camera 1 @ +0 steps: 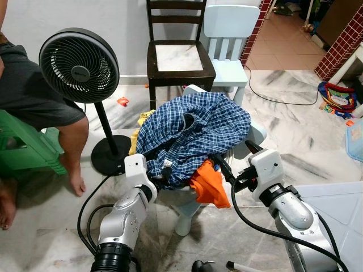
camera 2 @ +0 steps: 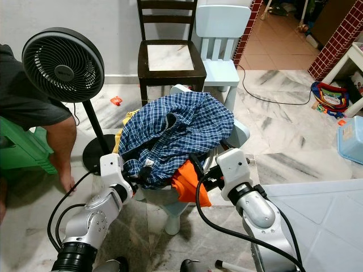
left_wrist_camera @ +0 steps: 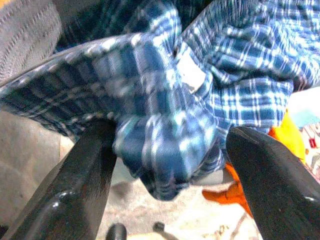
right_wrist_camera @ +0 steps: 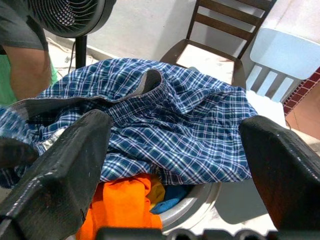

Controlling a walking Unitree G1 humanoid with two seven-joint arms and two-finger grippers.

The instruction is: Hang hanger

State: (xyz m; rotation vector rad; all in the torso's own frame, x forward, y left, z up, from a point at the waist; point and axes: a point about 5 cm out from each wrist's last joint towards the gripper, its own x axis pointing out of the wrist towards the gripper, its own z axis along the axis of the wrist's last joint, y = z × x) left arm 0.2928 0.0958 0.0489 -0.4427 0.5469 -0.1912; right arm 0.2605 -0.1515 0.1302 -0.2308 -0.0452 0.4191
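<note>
The left gripper (left_wrist_camera: 167, 165), two long black fingers on a silver arm, stands wide apart with a bunched fold of the blue-and-white checked cotton shirt (camera 1: 193, 133) between its fingers (left_wrist_camera: 80, 180); the cloth fills most of the gap, but the fingers do not visibly press on it, so nothing is yet held. This gripper sits at the near left edge of the pale blue plastic child's chair (camera 1: 258, 133) that carries the heap of clothes.

The right gripper (right_wrist_camera: 175, 150) is likewise spread wide and holds nothing. It hovers at the near right edge of the same chair, just beside the crumpled orange garment (camera 1: 209, 184) that spills out below the shirt, and looks across the heap toward the far side.

No hanger can be made out in any view; if one is present, it is hidden under or inside the shirt. The shirt lies draped over the whole heap, its long axis running from the near left edge to the far right edge of the chair, with the grey-lined collar (right_wrist_camera: 150, 80) uppermost near the middle. The shirt therefore lies directly ahead of both grippers, and the left one, already astride a fold, is judged the nearer.

Beyond the heap stand a dark wooden chair with a pale seat (camera 1: 178, 56) and a second light blue chair (camera 1: 229, 34). A black pedestal fan (camera 1: 79, 65) stands to the left, beside a seated person's leg (camera 1: 74, 147) and a green plastic stool (camera 1: 28, 150).
</note>
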